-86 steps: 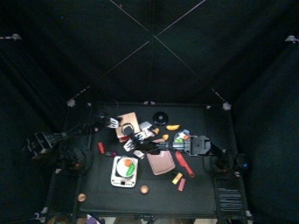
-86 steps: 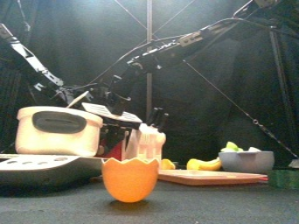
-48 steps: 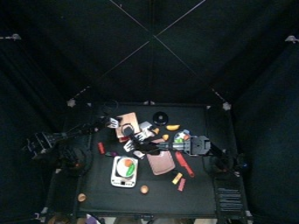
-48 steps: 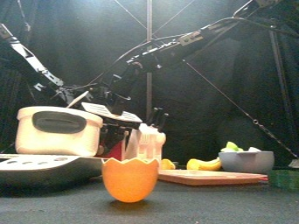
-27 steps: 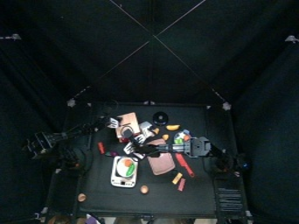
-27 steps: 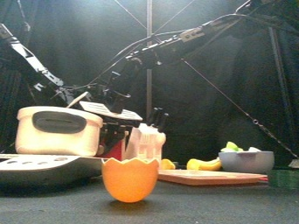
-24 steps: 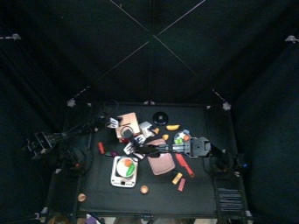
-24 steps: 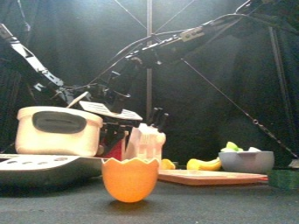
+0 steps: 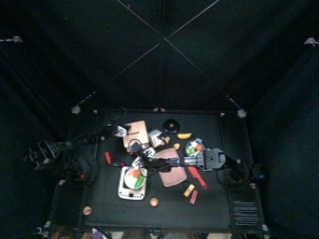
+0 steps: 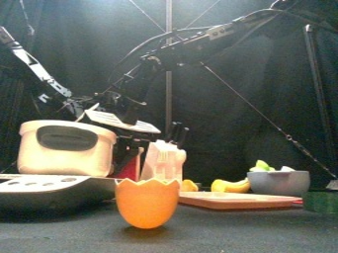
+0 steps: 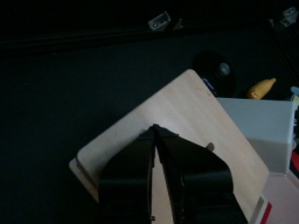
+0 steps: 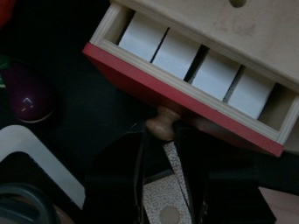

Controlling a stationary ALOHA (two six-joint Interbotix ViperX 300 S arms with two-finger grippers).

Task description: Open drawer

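Observation:
The light-tan wooden box [image 9: 137, 129] stands near the table's middle. In the right wrist view its drawer [image 12: 193, 61] is slid out, with a red front [image 12: 176, 94] and white items in its compartments. My right gripper [image 12: 163, 133] is shut on the drawer's round tan knob [image 12: 159, 125]. It reaches in from the right in the top view [image 9: 152, 157]. My left gripper [image 11: 155, 129] is shut, its tips resting on the box's flat top [image 11: 176, 114]. It sits at the box's left side [image 9: 125, 137].
A white cooker [image 9: 132, 183] lies in front of the box and a pinkish-brown board [image 9: 174, 172] to its right. In the front view stand an orange eggshell cup [image 10: 145, 203], a white appliance [image 10: 63, 146], a banana [image 10: 227, 185] and a grey bowl [image 10: 278, 181].
My right arm has reached further left across the table and towards the front, with the knob in its jaws. The left gripper has stayed on the box.

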